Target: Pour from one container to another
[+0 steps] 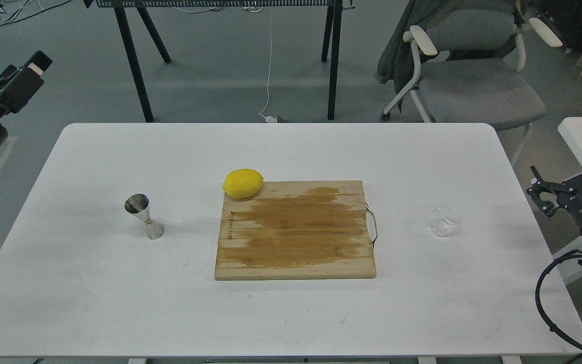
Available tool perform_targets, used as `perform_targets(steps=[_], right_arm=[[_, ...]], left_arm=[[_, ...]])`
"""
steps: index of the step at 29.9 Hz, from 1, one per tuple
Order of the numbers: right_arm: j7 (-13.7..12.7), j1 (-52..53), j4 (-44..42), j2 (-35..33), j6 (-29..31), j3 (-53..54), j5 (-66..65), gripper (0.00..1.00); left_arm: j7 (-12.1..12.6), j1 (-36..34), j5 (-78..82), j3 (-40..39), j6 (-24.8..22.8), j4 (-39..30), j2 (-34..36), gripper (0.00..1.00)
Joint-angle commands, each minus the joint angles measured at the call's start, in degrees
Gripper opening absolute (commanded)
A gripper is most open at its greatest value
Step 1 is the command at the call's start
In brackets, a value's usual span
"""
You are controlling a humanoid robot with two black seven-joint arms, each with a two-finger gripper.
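The small clear glass cup (445, 228) stands upright on the right part of the white table (291, 313). On the left part stands the steel jigger (144, 216), also upright. My right gripper (564, 164) hovers off the table's right edge, right of the cup and apart from it, its fingers spread open and empty. My left gripper (27, 76) hangs beyond the table's far left corner, well away from the jigger. It is seen dark and from the side, so its fingers cannot be told apart.
A wooden cutting board (296, 230) with a wet stain and a metal handle lies mid-table between jigger and cup. A yellow lemon (243, 183) rests at its far left corner. Behind the table are a grey chair (473, 86) and black rack legs (334, 60).
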Motion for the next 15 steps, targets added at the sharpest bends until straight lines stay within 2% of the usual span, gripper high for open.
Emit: perform_targets(steps=[1,3,7,15], right_arm=[[0.24,-0.36,0.0,0.0,0.0,0.0,0.0,1.0],[0.24,-0.62,-0.08,0.0,0.0,0.0,0.0,1.0],[0.24,-0.8,-0.17,0.0,0.0,-0.09,0.0,1.0],[0.33,-1.06,-0.26,0.0,0.0,-0.09,0.0,1.0]], left_arm=[[0.0,3.03,1.34,0.01,5.75,-0.59,0.09,0.98],[0.0,4.79,3.43,0.28,8.45,-0.67,0.09,0.98],[0.0,7.86,10.73,0.89,8.45,-0.68,-0.18,0.98],[0.0,17.7,11.88,1.51,8.45,0.2,-1.14,0.98]])
